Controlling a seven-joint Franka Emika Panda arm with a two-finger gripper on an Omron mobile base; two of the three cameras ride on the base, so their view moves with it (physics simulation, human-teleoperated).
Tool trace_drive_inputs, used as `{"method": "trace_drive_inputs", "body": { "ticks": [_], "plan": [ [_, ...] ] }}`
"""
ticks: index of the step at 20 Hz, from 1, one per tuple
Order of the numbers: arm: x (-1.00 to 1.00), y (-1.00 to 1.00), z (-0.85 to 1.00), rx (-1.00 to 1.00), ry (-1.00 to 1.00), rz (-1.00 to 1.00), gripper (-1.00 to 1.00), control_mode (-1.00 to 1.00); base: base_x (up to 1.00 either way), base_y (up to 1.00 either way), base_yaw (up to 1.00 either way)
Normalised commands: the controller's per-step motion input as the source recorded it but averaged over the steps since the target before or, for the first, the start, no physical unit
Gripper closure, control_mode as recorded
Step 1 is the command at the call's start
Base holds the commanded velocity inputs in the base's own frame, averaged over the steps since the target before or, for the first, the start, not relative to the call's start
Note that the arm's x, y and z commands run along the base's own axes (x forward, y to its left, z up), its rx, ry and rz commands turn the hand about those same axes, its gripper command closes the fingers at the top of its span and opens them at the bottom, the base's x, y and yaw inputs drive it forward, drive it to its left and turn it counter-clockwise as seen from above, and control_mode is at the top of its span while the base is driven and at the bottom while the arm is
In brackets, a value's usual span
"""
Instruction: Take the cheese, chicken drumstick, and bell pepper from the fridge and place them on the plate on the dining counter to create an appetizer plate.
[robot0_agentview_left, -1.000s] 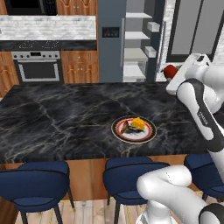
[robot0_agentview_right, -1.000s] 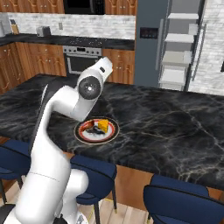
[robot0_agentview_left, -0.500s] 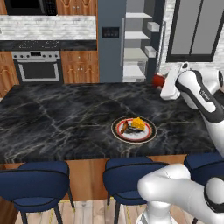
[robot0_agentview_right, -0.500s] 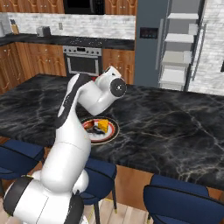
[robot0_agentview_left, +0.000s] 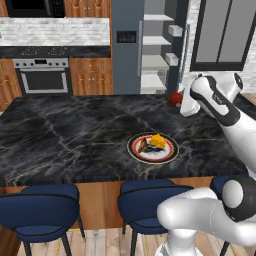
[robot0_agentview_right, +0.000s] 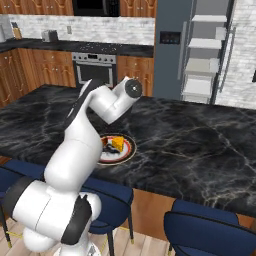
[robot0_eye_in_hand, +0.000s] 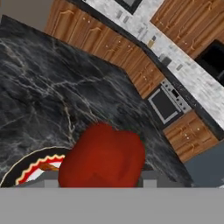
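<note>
My gripper (robot0_agentview_left: 177, 100) is shut on the glossy red bell pepper (robot0_agentview_left: 174, 98), held just above the far right part of the dining counter (robot0_agentview_left: 75, 135), up and right of the plate (robot0_agentview_left: 152, 148). On that plate lie the yellow-orange cheese (robot0_agentview_left: 158, 140) and the brown chicken drumstick (robot0_agentview_left: 143, 145). In the hand view the bell pepper (robot0_eye_in_hand: 103, 157) sits between the fingertips of the gripper (robot0_eye_in_hand: 100, 176), and the plate's rim (robot0_eye_in_hand: 26, 168) shows at the lower left. From the right, only the left part of the plate (robot0_agentview_right: 125, 154) sits behind my arm, and the cheese (robot0_agentview_right: 118, 143) is in plain view. The fridge (robot0_agentview_left: 125, 60) stands open beyond the counter.
Blue stools (robot0_agentview_left: 42, 205) line the near side of the counter. An oven (robot0_agentview_left: 44, 80) and wooden cabinets (robot0_agentview_left: 90, 75) stand along the back wall under a narrow worktop (robot0_agentview_left: 55, 50). White fridge shelves (robot0_agentview_left: 155, 62) show past the counter's far edge.
The arm has swung left and down with the bell pepper in the gripper, from near the fridge to over the counter, closer to the plate.
</note>
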Motion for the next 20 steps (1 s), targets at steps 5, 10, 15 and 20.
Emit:
{"method": "trace_drive_inputs", "body": {
  "ticks": [5,10,15,20],
  "plan": [
    [0.07,0.13,-0.62,-0.11,0.07,0.02,1.0,-1.0,0.0,0.0,0.0],
    [0.01,0.29,-0.78,-0.1,0.01,0.03,1.0,-1.0,0.0,0.0,0.0],
    [0.06,0.18,-0.82,-0.09,0.06,0.03,1.0,-1.0,0.0,0.0,0.0],
    [0.22,0.1,-0.83,-0.09,0.09,0.01,1.0,-1.0,0.0,0.0,0.0]
  ]
}}
